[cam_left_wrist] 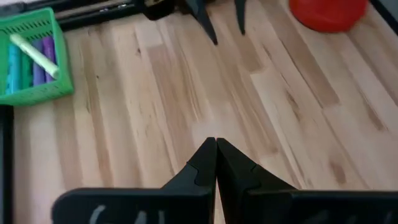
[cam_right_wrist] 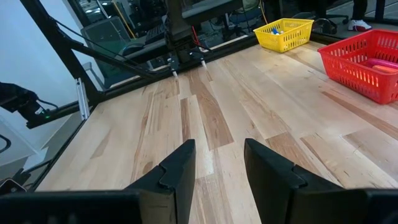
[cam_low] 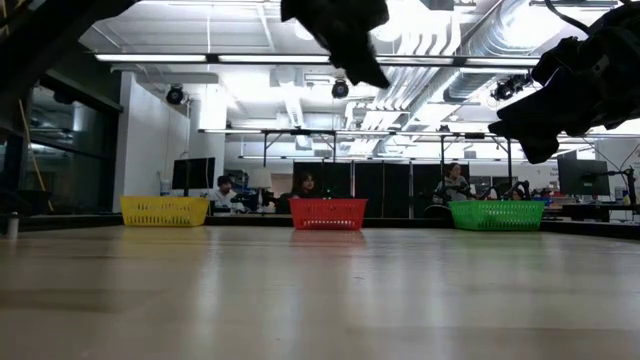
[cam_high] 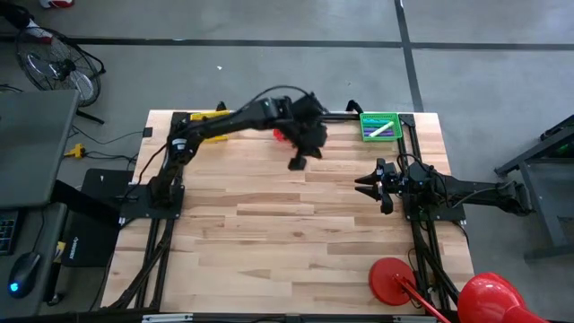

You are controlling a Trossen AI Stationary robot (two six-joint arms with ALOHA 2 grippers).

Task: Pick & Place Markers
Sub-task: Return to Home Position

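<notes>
We see the left hand [cam_left_wrist: 216, 163], its fingers pressed together and empty, above the pale wooden worktop [cam_high: 296, 233] just in front of the red mesh basket [cam_right_wrist: 360, 71], which its arm largely hides from above. The right hand [cam_right_wrist: 217, 165], fingers apart, waits near the right edge. Thin coloured markers [cam_left_wrist: 34, 55] lie in the green mesh basket [cam_left_wrist: 37, 93]; the contents of the yellow mesh basket [cam_right_wrist: 289, 40] are hard to make out.

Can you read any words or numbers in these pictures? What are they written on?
Nothing here can be read as a word or number.
Pale marks on the dark body behind the left gripper: too blurred to read.
White print on the black box beside the wooden table: too small to read.
</notes>
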